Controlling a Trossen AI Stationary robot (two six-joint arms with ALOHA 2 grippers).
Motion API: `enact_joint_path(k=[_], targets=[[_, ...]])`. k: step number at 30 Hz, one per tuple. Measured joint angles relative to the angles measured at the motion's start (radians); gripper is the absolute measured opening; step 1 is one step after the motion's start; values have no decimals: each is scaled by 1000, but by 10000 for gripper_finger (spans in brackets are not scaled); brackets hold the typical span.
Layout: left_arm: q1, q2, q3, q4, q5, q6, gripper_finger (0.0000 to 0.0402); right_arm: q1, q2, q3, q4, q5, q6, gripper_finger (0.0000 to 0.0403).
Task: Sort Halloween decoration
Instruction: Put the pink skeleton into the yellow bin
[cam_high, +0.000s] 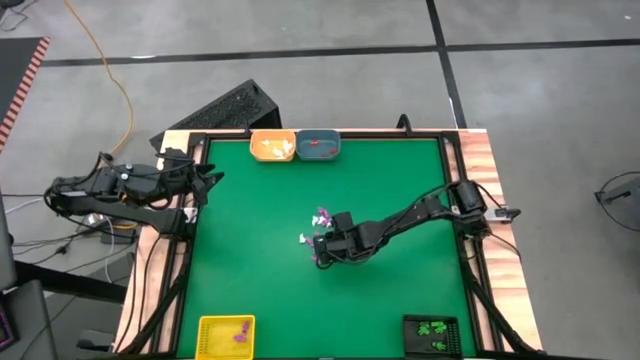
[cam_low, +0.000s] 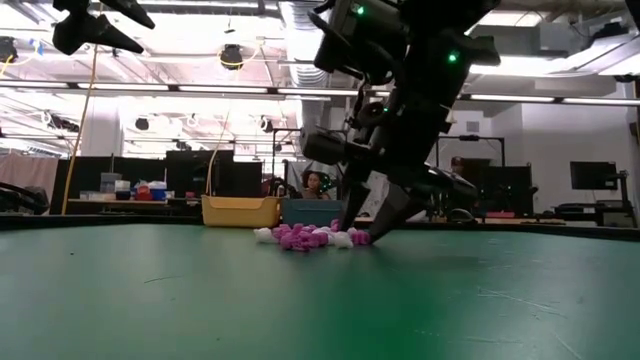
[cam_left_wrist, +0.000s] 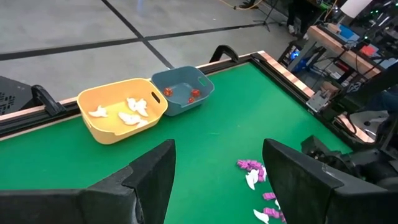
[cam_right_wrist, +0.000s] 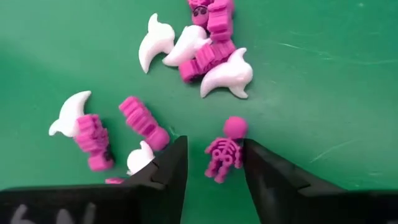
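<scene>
The right gripper (cam_high: 322, 248) sits at the trinkets (cam_high: 320, 216) mid-table (green mat); left arm waits aside.

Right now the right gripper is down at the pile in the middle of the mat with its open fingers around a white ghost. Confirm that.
Wrong on one point. In the right wrist view the right gripper stands open around a purple skeleton, not a white ghost; the ghosts lie clear of the fingers. The rest holds.

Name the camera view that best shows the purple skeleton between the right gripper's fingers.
Right wrist view: the purple skeleton lies on the green mat between the open right gripper. Other views show only a small purple-and-white pile.
</scene>
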Motion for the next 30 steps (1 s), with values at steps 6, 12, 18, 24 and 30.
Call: enact_joint_path(k=[6,12,18,24,30], targets=[[0,0,0,0,-1,0,231,12,25,1,-11,3,121,152],[0,0,0,0,-1,0,231,17,22,1,-59,-6,175,79],[0,0,0,0,-1,7,231,18,20,30,-95,-10,166,15],[0,0,0,0,-1,11,231,13,28,145,-285,-1,109,8],[0,0,0,0,-1,11,231,2,28,279,-426,37,21,8]])
